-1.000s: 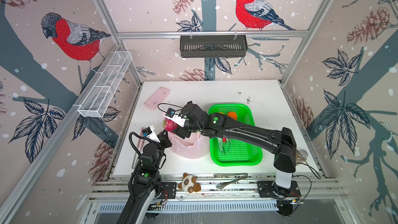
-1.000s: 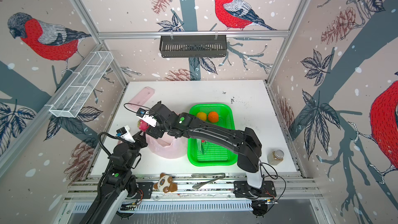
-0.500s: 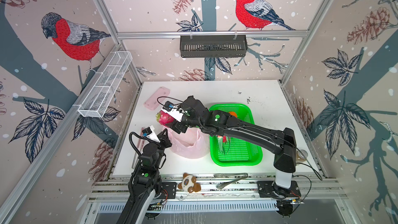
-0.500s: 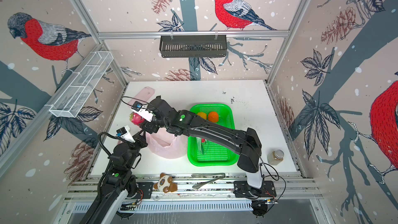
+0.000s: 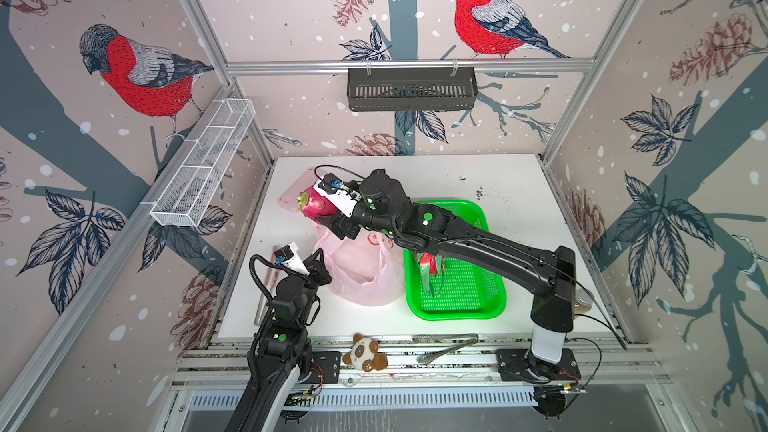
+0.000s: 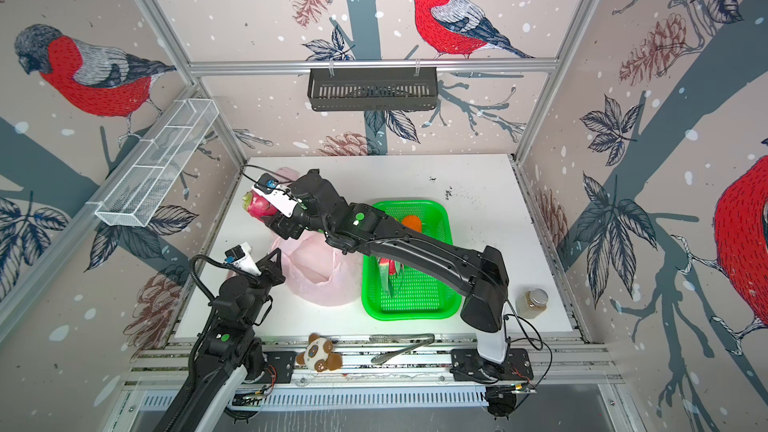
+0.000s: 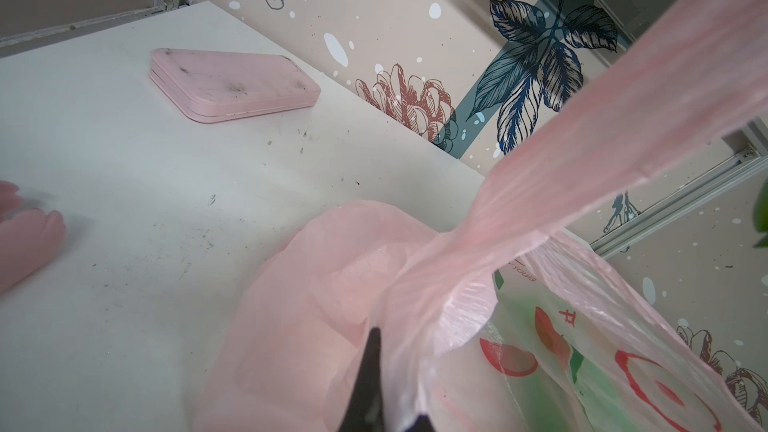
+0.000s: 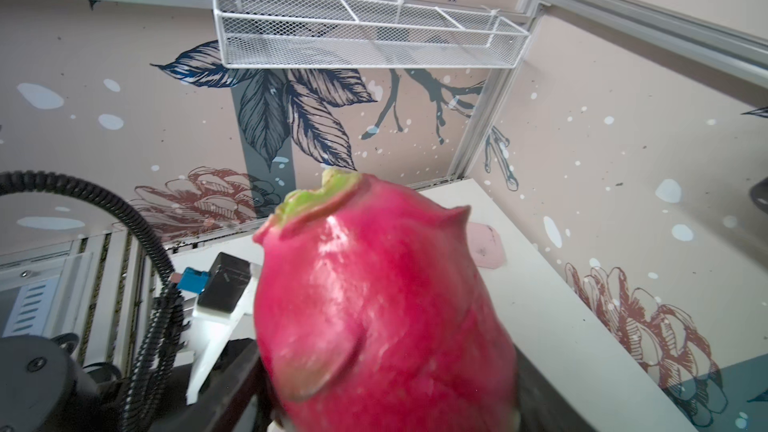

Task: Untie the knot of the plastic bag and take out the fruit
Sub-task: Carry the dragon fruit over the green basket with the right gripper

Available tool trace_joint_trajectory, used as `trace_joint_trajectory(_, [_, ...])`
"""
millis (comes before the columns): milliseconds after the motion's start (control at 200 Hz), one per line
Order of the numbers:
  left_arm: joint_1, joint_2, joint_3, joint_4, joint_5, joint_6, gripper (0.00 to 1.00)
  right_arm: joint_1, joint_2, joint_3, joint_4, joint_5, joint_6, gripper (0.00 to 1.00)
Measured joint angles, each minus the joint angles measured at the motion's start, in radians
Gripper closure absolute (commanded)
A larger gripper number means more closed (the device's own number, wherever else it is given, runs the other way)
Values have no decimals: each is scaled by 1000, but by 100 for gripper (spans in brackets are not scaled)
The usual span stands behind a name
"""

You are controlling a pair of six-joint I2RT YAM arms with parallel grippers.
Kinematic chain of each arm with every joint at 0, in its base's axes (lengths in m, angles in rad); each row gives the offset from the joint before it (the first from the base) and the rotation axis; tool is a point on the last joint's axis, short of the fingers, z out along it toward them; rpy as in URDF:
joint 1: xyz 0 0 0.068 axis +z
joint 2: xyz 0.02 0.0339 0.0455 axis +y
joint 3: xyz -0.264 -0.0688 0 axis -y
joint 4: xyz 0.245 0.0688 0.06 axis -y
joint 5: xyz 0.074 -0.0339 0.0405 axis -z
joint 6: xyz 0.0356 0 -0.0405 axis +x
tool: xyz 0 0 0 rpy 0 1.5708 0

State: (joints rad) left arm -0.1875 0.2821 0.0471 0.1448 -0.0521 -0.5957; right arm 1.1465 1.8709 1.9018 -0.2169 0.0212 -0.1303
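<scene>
The pale-pink plastic bag (image 5: 361, 280) (image 6: 322, 280) slumps on the white table with its mouth open; no knot shows. My left gripper (image 5: 321, 257) (image 6: 275, 261) (image 7: 390, 409) is shut on the bag's near edge, and a handle (image 7: 602, 126) stretches upward. My right gripper (image 5: 320, 214) (image 6: 266, 211) (image 8: 386, 409) is shut on a magenta dragon fruit (image 5: 313, 203) (image 6: 258, 203) (image 8: 374, 305), held in the air behind and left of the bag. A red bundle with long green-and-white ends and an orange ball (image 6: 412, 222) lie in the green basket (image 5: 455, 317) (image 6: 411, 317).
A flat pink case (image 7: 232, 85) lies at the back left, under the raised fruit. A plush toy (image 5: 365, 357) and metal tongs (image 5: 446, 349) rest on the front rail. A jar (image 6: 532, 303) stands at the front right. A white wire shelf (image 5: 203, 164) hangs on the left wall.
My right gripper has lifted the dragon fruit out of the bag's mouth, up and toward the back left. The left gripper has kept its hold on the bag.
</scene>
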Motion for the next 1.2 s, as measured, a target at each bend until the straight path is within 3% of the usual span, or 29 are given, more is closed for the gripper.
trace_joint_trajectory(620, [0,-6,-2,0,0,0,100,-129,-124,-192,134,100,59,63])
trace_joint_trajectory(1201, [0,-2,-2,0,0,1,100,-286,-338,-518,188,192,316,63])
